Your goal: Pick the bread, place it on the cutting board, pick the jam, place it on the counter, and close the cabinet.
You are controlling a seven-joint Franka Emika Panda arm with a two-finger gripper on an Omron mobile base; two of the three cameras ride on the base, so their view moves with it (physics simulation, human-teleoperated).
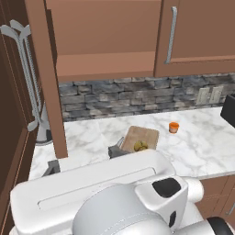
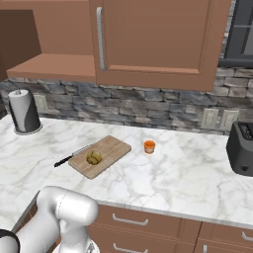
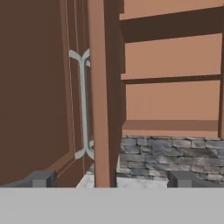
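Note:
The bread [image 2: 94, 157] lies on the cutting board [image 2: 112, 147], also visible as bread [image 1: 140, 146] on board [image 1: 143, 135]. The jam [image 2: 149, 146] stands upright on the counter [image 2: 188, 173], just right of the board; it is also at jam [image 1: 173, 127]. The cabinet [image 1: 105, 36] has its left door [image 1: 50, 78] swung out, seen edge-on, with bare shelves behind. My gripper [image 3: 111, 178] is open, its fingertips [image 3: 41, 178] on either side of that door's edge [image 3: 105, 87]. It holds nothing. In the left base view the gripper [image 1: 84, 159] sits low by the door's bottom corner.
A tall dark-brown cupboard [image 1: 13, 92] with curved handles stands close left of the open door. A black-handled knife [image 2: 69, 157] lies left of the board, with a paper towel roll [image 2: 23, 111] behind. A dark toaster [image 2: 242, 148] sits far right. The cabinet's right door [image 2: 153, 39] is closed.

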